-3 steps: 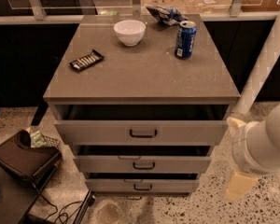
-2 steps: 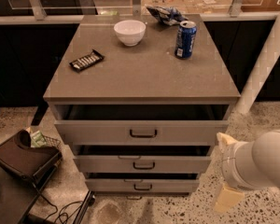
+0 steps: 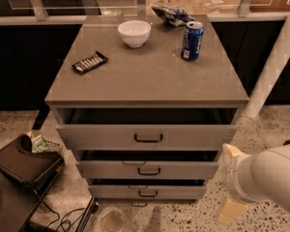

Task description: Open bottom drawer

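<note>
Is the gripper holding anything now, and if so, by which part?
Nothing is held. The gripper hangs open right of the cabinet, apart from the bottom drawer and its handle.

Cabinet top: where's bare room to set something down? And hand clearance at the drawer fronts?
Free: front half of the cabinet top, between snack bar, white bowl, soda can and the front edge. Crowded: back edge, with bowl, can and chip bag. Drawer fronts are unobstructed; end effector hangs low right of the bottom drawer, off the fronts.

White bowl [image 3: 134, 33], blue can [image 3: 192, 40], snack bar [image 3: 90, 62] on cabinet top [image 3: 150, 83].
</note>
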